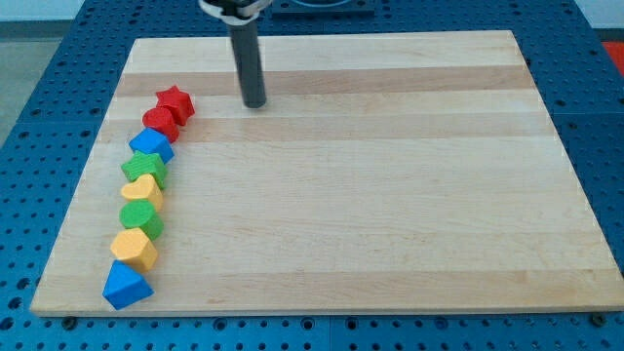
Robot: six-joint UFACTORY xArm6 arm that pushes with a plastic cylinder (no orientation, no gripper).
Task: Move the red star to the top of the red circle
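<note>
No claw to spread or close, only my tip (254, 103). Left of it, apart: red star (175, 101), touching red circle (161, 122) from above. Seems almost finished; maybe small nudge leftward.

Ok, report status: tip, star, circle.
My tip off the blocks, to the view's right of the red star. Star touching the red circle, at its upper right. Nothing between tip and star.

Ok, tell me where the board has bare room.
Everything to the view's right of my tip is bare board. It is crowded on the view's left: a packed line from the red star and red circle to the blue block.
</note>
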